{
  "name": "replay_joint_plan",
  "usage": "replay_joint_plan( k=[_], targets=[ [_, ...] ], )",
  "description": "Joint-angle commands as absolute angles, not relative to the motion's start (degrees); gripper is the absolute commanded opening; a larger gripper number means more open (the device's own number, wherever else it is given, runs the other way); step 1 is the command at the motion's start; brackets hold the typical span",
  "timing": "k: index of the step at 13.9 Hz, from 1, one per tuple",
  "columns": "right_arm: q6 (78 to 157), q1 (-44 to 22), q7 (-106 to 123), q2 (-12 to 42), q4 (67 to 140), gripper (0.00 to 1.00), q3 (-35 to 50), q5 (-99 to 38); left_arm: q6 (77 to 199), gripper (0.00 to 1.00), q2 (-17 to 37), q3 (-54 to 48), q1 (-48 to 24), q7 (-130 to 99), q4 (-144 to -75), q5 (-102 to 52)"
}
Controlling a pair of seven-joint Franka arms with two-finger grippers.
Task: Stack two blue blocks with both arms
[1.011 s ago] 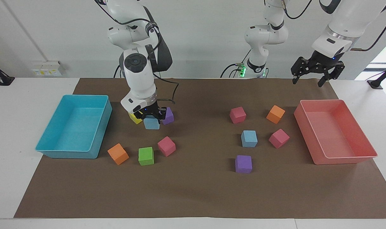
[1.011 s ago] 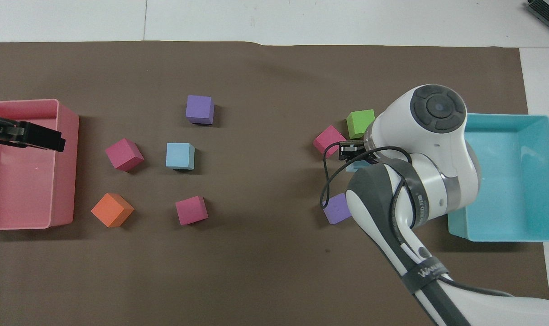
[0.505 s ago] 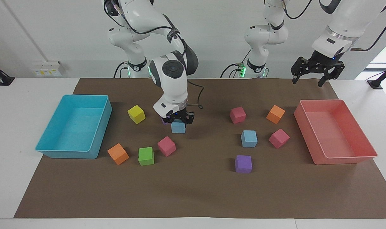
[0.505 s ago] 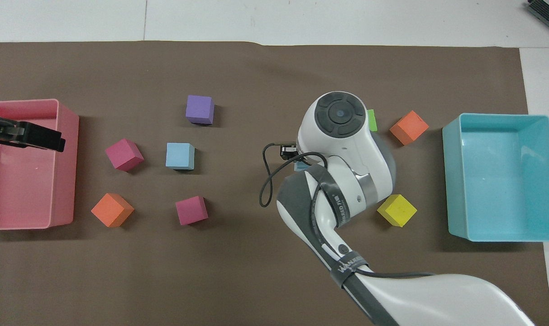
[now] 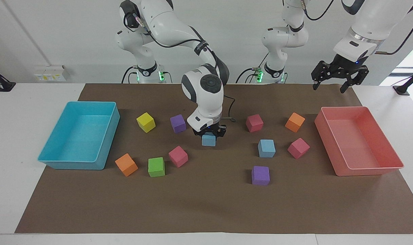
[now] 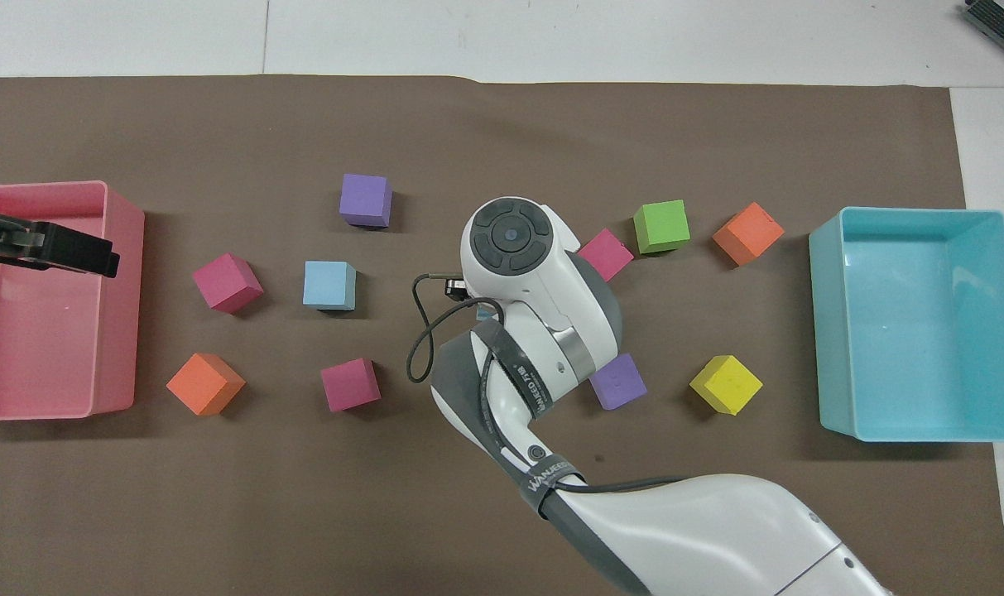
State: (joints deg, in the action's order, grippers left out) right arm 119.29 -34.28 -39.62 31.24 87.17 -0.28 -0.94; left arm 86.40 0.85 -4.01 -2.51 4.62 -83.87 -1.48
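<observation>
The right gripper (image 5: 209, 133) is closed on one blue block (image 5: 208, 140) and holds it over the mat's middle. The second blue block (image 5: 266, 148) lies toward the left arm's end, between magenta cubes. The left gripper (image 5: 339, 79), fingers spread, waits above the pink tray (image 5: 390, 149). The blocks look light and soft, so a gentle hold on two flat side faces seems best.

Robot lab: white arms (image 5: 179, 20), brown mat (image 5: 206, 204), plain wall.

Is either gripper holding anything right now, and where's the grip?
The right gripper holds a blue block by its upper sides; the left gripper holds nothing.
</observation>
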Motion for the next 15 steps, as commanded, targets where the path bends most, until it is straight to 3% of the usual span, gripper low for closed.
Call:
replay_joint_plan(
  k=[1,15],
  targets=[
    [120.67,-35.15,-42.01,33.31,85.52,0.0,0.44,-1.14,86.57,1.0,0.79,-3.78,-2.99,4.66,-83.5,-1.23],
    [123.04,-35.95,-33.05,32.7,90.26,0.0,0.44,0.88,92.19,1.0,2.11,-3.78,-4.66,4.57,-84.11,-1.41]
  ],
)
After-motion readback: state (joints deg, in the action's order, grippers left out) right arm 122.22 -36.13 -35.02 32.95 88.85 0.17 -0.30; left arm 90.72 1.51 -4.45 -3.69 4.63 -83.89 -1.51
